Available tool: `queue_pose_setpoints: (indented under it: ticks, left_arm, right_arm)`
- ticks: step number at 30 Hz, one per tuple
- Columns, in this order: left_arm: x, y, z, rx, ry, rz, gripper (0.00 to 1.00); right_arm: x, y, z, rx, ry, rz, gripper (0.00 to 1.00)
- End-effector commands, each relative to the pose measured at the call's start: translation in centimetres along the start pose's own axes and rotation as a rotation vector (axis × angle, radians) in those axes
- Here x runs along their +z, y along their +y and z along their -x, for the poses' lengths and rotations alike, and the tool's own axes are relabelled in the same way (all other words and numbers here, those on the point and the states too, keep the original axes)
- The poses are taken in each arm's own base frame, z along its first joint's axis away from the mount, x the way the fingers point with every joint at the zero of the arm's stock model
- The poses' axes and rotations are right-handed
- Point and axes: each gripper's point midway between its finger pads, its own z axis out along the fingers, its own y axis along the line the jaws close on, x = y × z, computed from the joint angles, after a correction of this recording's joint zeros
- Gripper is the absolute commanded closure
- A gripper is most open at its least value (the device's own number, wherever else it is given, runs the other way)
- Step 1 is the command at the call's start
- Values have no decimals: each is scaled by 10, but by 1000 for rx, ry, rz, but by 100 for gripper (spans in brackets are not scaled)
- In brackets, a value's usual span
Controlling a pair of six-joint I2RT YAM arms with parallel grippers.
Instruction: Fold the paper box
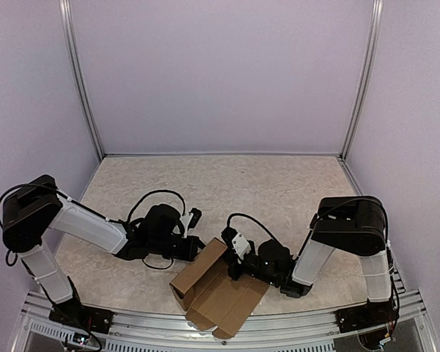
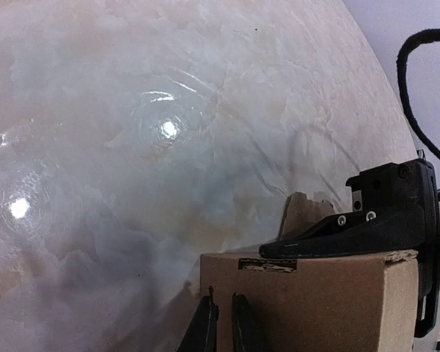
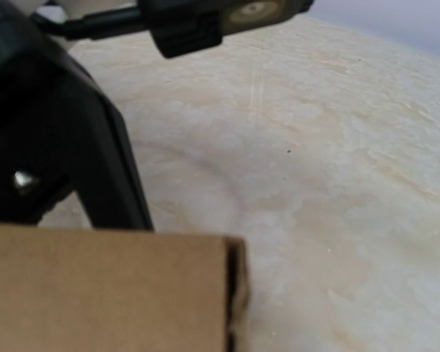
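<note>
One big pale table point(image 1: 279, 191) is spread under both grippers. Two arms are bent low over it. The left arm point(image 1: 88, 224) is stretched in from one side and the right arm point(image 1: 348, 231) from the other, so that their tips are close together.

The paper box point(image 1: 220, 293) is found between the two grippers and a little nearer to the arm bases than they are. It is brown and only partly folded. Its flaps are laid open on the table on the near side, while one wall is stood up.

The left gripper point(image 1: 196, 248) is set against one end of that wall. In the left wrist view its fingers point(image 2: 205, 326) are seen almost pressed together, with a thin edge of cardboard pinched between them.

The right gripper point(image 1: 236, 258) is pressed together and laid on the top edge of the box, just across from the left gripper. Whether cardboard is caught in it cannot be told, since its tips are hidden by the box in its own view.
</note>
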Motion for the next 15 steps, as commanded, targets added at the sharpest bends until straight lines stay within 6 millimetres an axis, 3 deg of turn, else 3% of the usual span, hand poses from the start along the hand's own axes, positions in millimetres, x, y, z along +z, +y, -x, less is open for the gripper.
queue_pose_setpoints:
  ticks: [1, 9, 15]
  left_arm:
    - [8, -44, -7, 59, 45, -151, 92]
    - [9, -65, -8, 93, 44, -201, 93]
    - [5, -48, -5, 78, 19, -136, 92]
  right_arm:
    - [2, -6, -2, 4, 7, -66, 100]
    - [-2, -18, -6, 23, 11, -142, 100]
    - [-4, -10, -7, 25, 18, -90, 100]
